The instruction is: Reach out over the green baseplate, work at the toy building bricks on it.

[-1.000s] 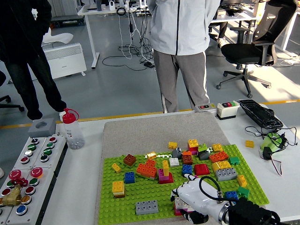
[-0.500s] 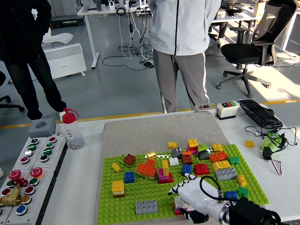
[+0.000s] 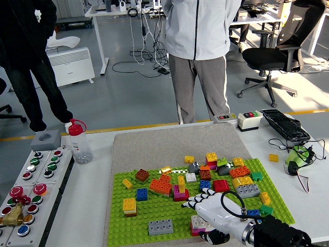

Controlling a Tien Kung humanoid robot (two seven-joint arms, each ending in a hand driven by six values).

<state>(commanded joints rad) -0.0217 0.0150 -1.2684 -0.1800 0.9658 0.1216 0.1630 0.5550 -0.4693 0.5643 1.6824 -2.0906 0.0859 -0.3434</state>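
Right hand [image 3: 213, 211] reaches in from the lower right corner over the near part of the green baseplate [image 3: 154, 208]; my fingers [image 3: 198, 197] are spread and relaxed, holding nothing, tips pointing left toward the middle of the plate. Left arm is out of view. Desk [image 3: 87, 206] is white, with a grey mat [image 3: 175, 141] on it and the baseplate lying on the near half of the mat. Person in a light jacket and grey trousers [image 3: 198, 77] stands at the far side, hands not visible; a second figure in dark clothing [image 3: 28, 56] stands at the far left. Button panel [image 3: 31, 193] sits at the left edge of the desk, a clear bottle with a red cap [image 3: 78, 141] just behind it. Toy building bricks cluster across the far right of the plate, mixed colours. Under my palm a pink-and-white brick [image 3: 197, 225] is partly hidden; whether I touch it I cannot tell. Grey brick [image 3: 161, 227] lies near the front edge, left of my hand. Yellow-on-magenta stack [image 3: 181, 190] stands just beyond my fingertips. Blue brick [image 3: 142, 194] and yellow brick [image 3: 129, 206] sit further left, apart from each other.
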